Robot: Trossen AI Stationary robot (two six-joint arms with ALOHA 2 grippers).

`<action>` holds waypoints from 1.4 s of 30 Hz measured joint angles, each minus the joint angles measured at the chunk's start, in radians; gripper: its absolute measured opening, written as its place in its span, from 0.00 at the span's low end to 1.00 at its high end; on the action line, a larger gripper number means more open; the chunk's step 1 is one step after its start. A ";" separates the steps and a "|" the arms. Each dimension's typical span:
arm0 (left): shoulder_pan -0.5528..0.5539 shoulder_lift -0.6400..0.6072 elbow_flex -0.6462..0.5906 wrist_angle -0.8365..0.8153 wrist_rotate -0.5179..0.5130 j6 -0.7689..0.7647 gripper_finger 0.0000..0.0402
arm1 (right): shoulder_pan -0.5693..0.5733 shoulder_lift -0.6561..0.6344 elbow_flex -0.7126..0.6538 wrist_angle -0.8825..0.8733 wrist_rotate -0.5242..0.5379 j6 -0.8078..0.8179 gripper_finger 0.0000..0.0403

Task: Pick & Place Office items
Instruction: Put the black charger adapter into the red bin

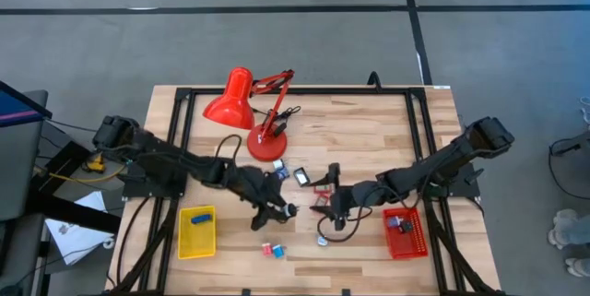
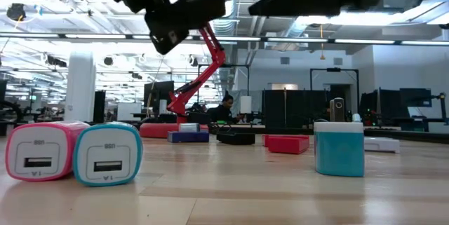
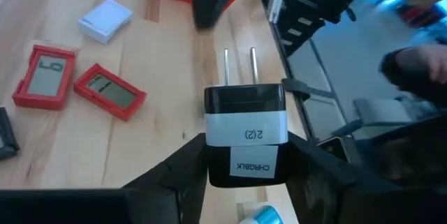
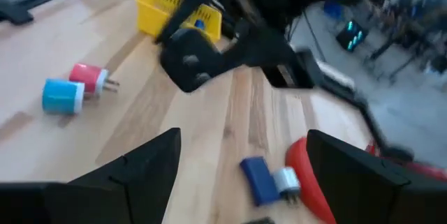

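Observation:
A black plug-in charger [image 3: 246,130] with a white label sits in my left gripper [image 3: 246,165], which is shut on it above the table's middle [image 1: 284,209]. Its two prongs [image 3: 239,65] point away from the gripper. Just to the right, my right gripper [image 1: 335,207] stands open with nothing between its fingers [image 4: 241,168], facing the left one. On the table lie a pink charger [image 2: 38,151] and a teal one [image 2: 109,153] side by side, a blue charger [image 2: 339,148], two red timers [image 3: 77,84] and a white block [image 3: 105,20]. My left gripper pinches the black charger's two side faces [image 3: 211,172] at its rear end, between its two fingers [image 3: 183,175]. The fingers come slanting down from the table's left and lie along the charger's body. The charger is lifted clear of the table, label up, prongs forward.
A yellow tray [image 1: 196,231] stands at the near left and a red tray [image 1: 406,233] at the near right. The red desk lamp [image 1: 249,102] stands at the far middle. More small items [image 1: 300,174] lie by its base.

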 joint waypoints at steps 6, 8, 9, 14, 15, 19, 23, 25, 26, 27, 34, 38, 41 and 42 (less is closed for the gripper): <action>0.076 0.000 0.000 0.000 0.109 -0.001 0.35 | -0.030 0.091 0.067 0.039 -0.085 -0.099 0.75; 0.085 0.000 0.000 -0.002 0.133 -0.001 0.36 | -0.054 0.118 0.092 0.038 -0.164 -0.100 0.75; 0.085 0.000 0.000 -0.004 0.145 -0.002 0.38 | -0.066 0.132 0.106 0.039 -0.191 -0.103 0.75; 0.074 0.001 0.000 -0.019 0.157 -0.002 0.40 | -0.095 0.165 0.144 0.033 -0.207 -0.159 0.75; 0.073 0.001 0.000 -0.019 0.159 -0.001 0.40 | -0.095 0.165 0.151 0.032 -0.223 -0.162 0.75; 0.073 0.002 0.000 -0.027 0.158 -0.002 0.36 | -0.090 0.164 0.169 0.037 -0.277 -0.170 0.75; 0.074 0.002 0.000 -0.014 0.156 -0.002 0.38 | -0.079 0.211 0.196 0.035 -0.283 -0.177 0.75; 0.073 0.002 0.000 -0.012 0.158 -0.002 0.40 | -0.079 0.259 0.225 0.027 -0.297 -0.177 0.75; 0.070 0.002 0.000 -0.015 0.157 -0.002 0.41 | -0.078 0.273 0.233 0.025 -0.298 -0.177 0.74; 0.067 0.002 0.000 -0.019 0.156 -0.003 0.41 | -0.078 0.282 0.243 0.014 -0.299 -0.179 0.73; 0.043 0.002 -0.001 -0.028 0.152 -0.007 0.36 | -0.080 0.293 0.291 -0.039 -0.301 -0.177 0.57; 0.040 0.001 0.000 -0.041 0.153 -0.006 0.39 | -0.080 0.290 0.295 -0.041 -0.299 -0.177 0.45; 0.040 0.001 0.000 -0.045 0.159 -0.006 0.41 | -0.080 0.290 0.295 -0.043 -0.300 -0.180 0.38; 0.040 0.001 0.000 -0.045 0.160 -0.007 0.41 | -0.079 0.290 0.295 -0.044 -0.300 -0.181 0.37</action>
